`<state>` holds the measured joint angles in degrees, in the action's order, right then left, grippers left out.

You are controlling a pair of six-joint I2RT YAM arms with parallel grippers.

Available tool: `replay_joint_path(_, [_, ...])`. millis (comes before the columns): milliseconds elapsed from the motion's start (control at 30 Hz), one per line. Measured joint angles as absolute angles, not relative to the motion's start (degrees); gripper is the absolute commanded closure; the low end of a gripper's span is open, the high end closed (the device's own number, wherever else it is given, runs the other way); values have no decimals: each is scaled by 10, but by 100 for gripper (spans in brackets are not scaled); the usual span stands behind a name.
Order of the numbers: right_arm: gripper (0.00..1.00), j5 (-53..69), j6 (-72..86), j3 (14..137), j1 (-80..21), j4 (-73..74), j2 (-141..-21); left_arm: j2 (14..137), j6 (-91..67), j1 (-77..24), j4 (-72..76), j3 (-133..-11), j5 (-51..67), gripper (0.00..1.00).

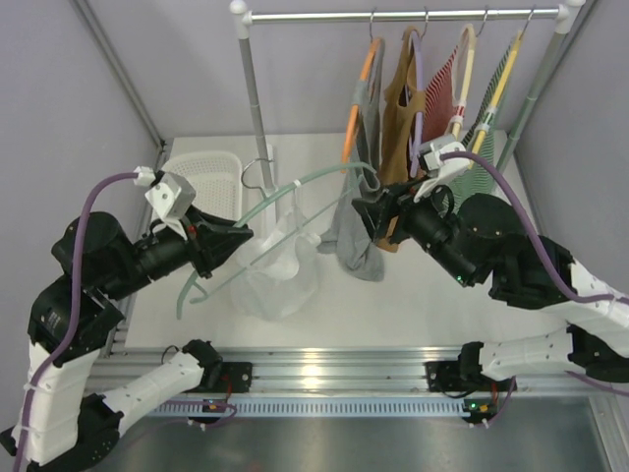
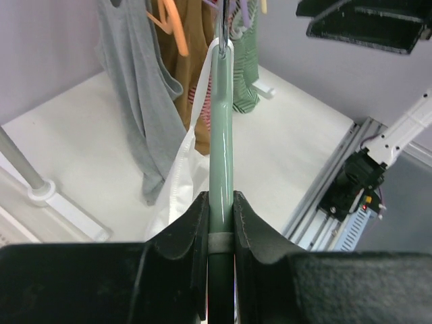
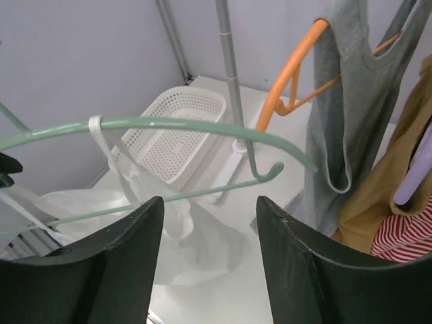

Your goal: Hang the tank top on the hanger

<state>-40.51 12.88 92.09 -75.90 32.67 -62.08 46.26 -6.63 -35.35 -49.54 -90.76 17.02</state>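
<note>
My left gripper is shut on the pale green hanger and holds it up off the table, tilted, at its left arm. In the left wrist view the fingers clamp the hanger's bar. The white tank top hangs from the hanger by one strap, its body sagging to the table. It also shows in the left wrist view. My right gripper is open and empty beside the hanger's right end. In the right wrist view it faces the hanger and the tank top.
A clothes rack stands at the back, with a grey tank top on an orange hanger, a brown top and striped tops beside it. The grey top hangs close to my right gripper. A white basket sits back left.
</note>
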Motion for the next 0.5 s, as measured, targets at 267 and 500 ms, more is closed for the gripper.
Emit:
replay_joint_path(267, [42, -434, 121, 919, -759, 327, -602, 470, -64, -354, -539, -903, 198, 100])
replay_joint_path(500, [43, -451, 121, 907, -759, 329, -575, 470, -65, -354, -571, -887, 142, 100])
